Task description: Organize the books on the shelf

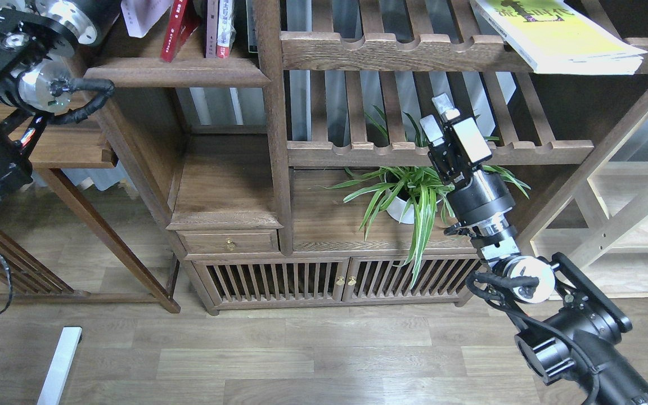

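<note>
The shelf [178, 74] is the dark-brown board with a moulded lip at the upper left. A corner of the white-covered book [142, 16] hangs above its left end at the frame's top edge. My left arm [48, 84] rises from the left and leaves the frame at the top, so its gripper is out of view. The yellow-green book [560, 35] lies flat on the upper slatted rack at the right. My right gripper [436, 115] is open and empty in front of the lower slatted rack. The dark red book is on the shelf.
Thin red and white-spined volumes [175, 31] lean on the shelf. A potted spider plant [408, 197] stands just below my right gripper. A small drawer [229, 243] and slatted cabinet doors [335, 280] sit lower. A wooden side table [71, 146] stands at the left.
</note>
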